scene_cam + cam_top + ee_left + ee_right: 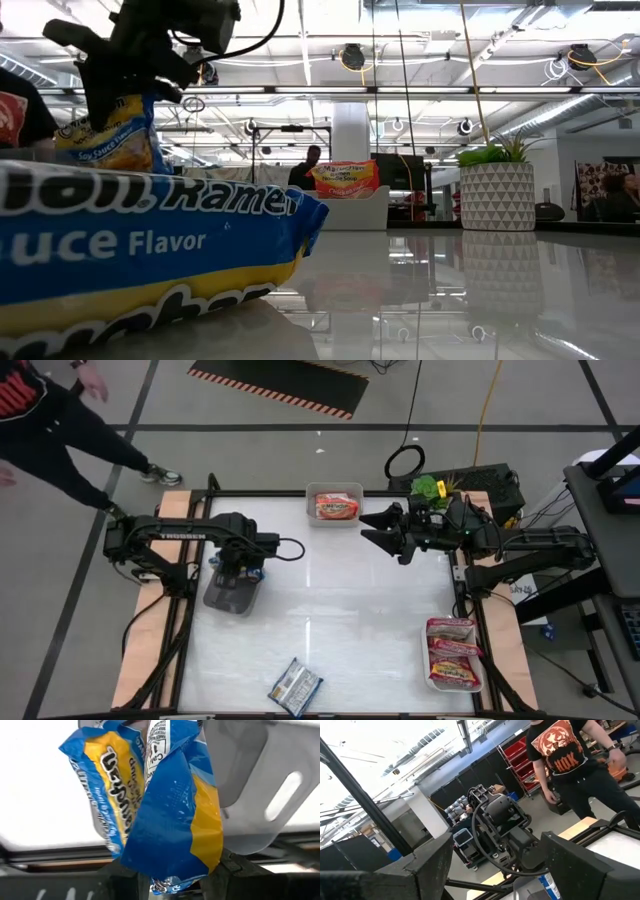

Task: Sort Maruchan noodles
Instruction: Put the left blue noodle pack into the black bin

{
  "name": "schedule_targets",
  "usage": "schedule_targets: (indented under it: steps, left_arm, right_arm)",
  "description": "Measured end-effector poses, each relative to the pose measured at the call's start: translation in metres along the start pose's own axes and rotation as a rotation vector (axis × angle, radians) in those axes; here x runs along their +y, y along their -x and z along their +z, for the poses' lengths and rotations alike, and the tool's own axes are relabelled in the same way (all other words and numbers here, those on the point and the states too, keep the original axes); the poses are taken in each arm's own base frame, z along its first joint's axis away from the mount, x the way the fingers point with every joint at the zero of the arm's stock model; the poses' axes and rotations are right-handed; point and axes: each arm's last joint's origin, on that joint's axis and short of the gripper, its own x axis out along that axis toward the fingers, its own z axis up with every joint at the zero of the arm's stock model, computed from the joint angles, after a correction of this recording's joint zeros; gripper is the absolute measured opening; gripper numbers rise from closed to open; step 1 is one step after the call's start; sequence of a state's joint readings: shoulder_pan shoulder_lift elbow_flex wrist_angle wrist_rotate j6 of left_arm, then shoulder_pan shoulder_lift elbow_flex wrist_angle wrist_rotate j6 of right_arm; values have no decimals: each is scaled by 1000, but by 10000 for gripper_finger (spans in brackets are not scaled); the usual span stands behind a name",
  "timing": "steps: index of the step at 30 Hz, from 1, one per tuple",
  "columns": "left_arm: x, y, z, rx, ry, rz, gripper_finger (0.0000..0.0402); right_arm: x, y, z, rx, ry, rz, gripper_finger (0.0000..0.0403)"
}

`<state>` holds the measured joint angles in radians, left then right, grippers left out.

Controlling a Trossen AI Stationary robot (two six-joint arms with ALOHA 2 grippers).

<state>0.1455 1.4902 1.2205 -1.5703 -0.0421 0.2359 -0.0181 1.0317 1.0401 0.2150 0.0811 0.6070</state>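
A blue packet (165, 815) hangs long-axis down, pinched in the left gripper (170, 875), directly over the grey tray (232, 595) at the table's left. The right gripper (385, 530) waits wide open by the far tray (334, 491), well apart; another blue packet (295, 686) lies at the near edge.

Crumpled blue-and-yellow noodle packet (165, 815) pinched between dark fingers (125, 880), over grey tray (260, 785).

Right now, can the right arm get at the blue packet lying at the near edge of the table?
Probably yes. The right gripper is open and empty, and bare table lies between it and the blue packet. The left gripper is busy over the grey tray.
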Motion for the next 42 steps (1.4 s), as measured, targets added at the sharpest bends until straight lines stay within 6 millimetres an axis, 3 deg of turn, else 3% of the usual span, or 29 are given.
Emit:
schedule_targets:
  steps: [11, 22, 32, 36, 42]
  left_arm:
    - [1, -1, 0, 19, -168, 44, 126]
    - [-7, -46, -11, 216, -202, 40, 127]
    - [-10, -51, -12, 234, -177, 35, 129]
    - [-10, -51, -12, 232, -175, 35, 157]
    - [-9, -51, -12, 241, -153, 70, 234]
  right_arm:
    - [0, 0, 0, 3, -13, 5, 290]
    - [3, 0, -5, 36, -1, 12, 290]
    - [2, 0, -6, 43, 27, 1, 290]
    - [2, 0, -6, 41, 43, 0, 290]
    - [2, 0, -6, 41, 43, -1, 290]
